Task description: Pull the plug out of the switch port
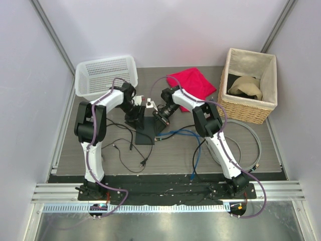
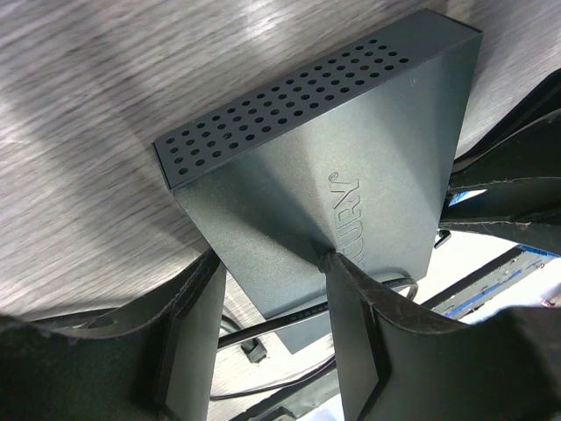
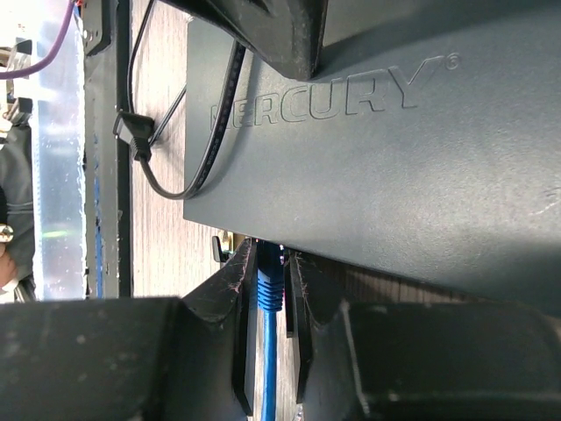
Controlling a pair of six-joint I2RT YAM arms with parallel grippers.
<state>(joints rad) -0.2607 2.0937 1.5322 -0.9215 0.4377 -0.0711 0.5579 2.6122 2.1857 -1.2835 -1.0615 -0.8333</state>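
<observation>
The switch (image 1: 145, 134) lay flat mid-counter (image 1: 170, 156). The left pincer (image 2: 272, 263), half open, straddled its 11 o'clock end, pressing on its top. At its 3 o'clock edge, the right pincer (image 3: 269, 259) was clamped on the blue plug (image 3: 267, 294).

Place: a robotics lab cell.
Walls: plain white panels (image 1: 175, 30) closed in the desk (image 1: 165, 160) on three sides, with grey metal struts at the corners.
Mounting: the left arm (image 1: 93, 130) and the right arm (image 1: 215, 135) stood bolted to an aluminium rail (image 1: 170, 193) at the near edge.
Props: a white plastic basket (image 1: 106, 75), a wicker basket (image 1: 249, 85), a red cloth (image 1: 193, 83), a black switch (image 1: 144, 135) and loose cables (image 1: 125, 150) lay about like test items.
</observation>
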